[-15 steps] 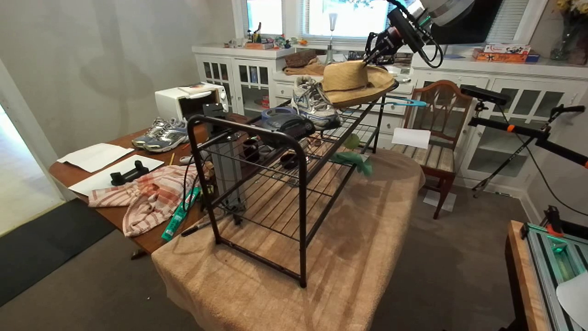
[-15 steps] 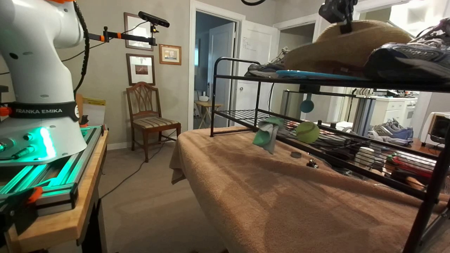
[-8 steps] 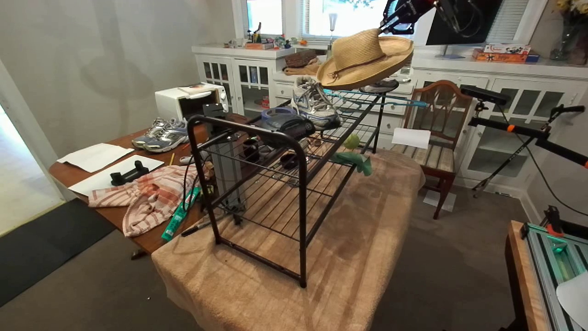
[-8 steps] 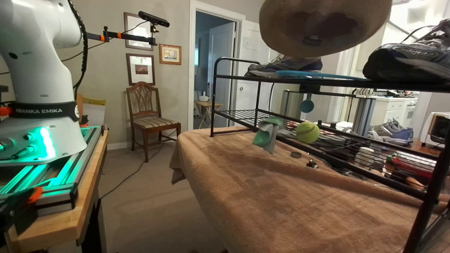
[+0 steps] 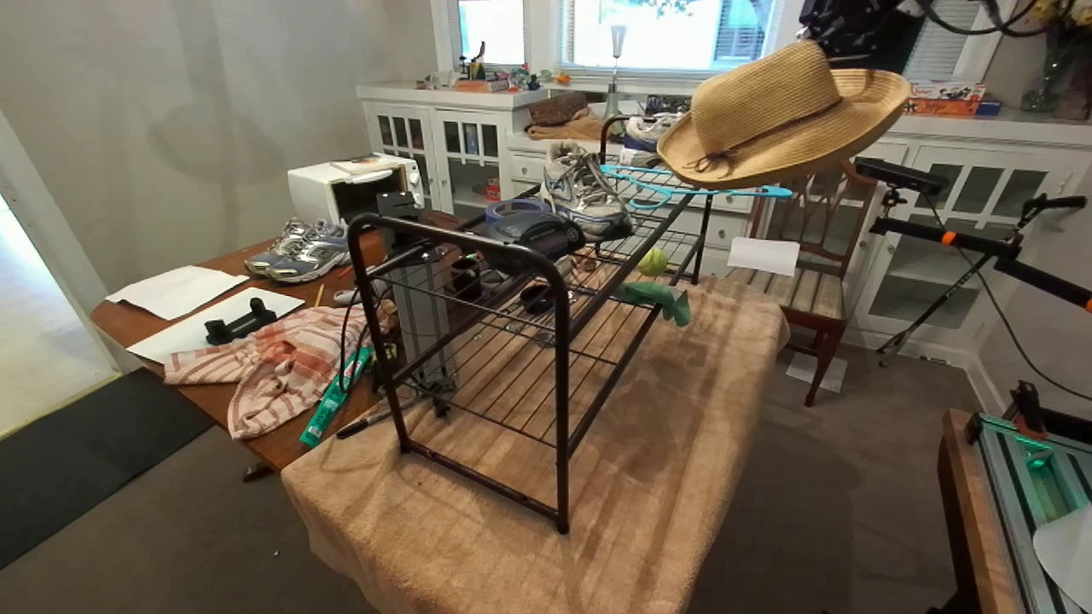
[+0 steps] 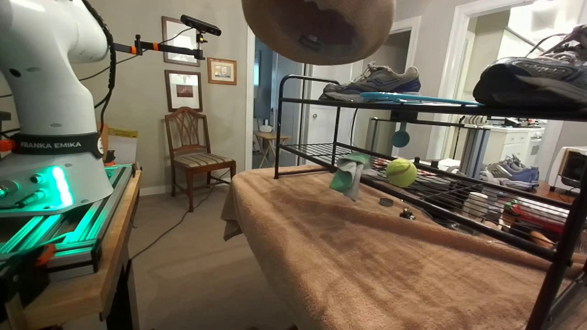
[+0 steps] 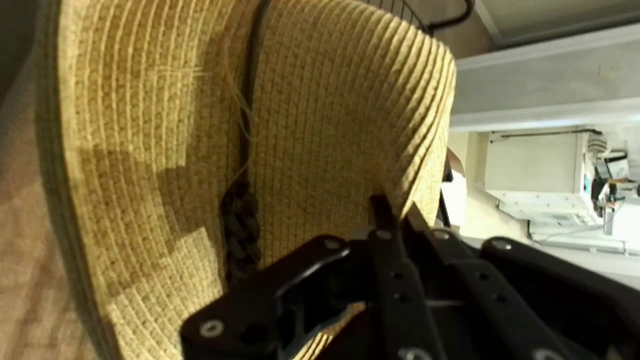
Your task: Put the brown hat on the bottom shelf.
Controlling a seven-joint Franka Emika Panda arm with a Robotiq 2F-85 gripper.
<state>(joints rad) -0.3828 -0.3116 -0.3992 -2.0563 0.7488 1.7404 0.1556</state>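
The brown hat (image 5: 763, 115), a tan straw hat with a dark band, hangs in the air above the far end of the rack, tilted. In an exterior view its underside (image 6: 316, 27) faces the camera and its top is cut off. In the wrist view the hat (image 7: 320, 125) fills much of the picture. My gripper (image 7: 396, 214) is shut on the top of the hat's crown, with a fold of straw between the fingertips. The bottom shelf (image 5: 529, 384) is the lower black wire level; it also shows in an exterior view (image 6: 305, 150), below the hat.
The upper level (image 6: 435, 107) holds shoes (image 5: 589, 192) and a blue hanger (image 5: 648, 183). A tennis ball (image 6: 401, 173) and a green-grey cloth (image 6: 351, 174) are at the bottom shelf's front edge. A wooden chair (image 5: 793, 286) stands beyond the towel-covered table (image 5: 665, 477).
The hat was lifted off the upper level and carried up, then toward the robot's side, away from the shoes. The far shoe and the hanger are uncovered.
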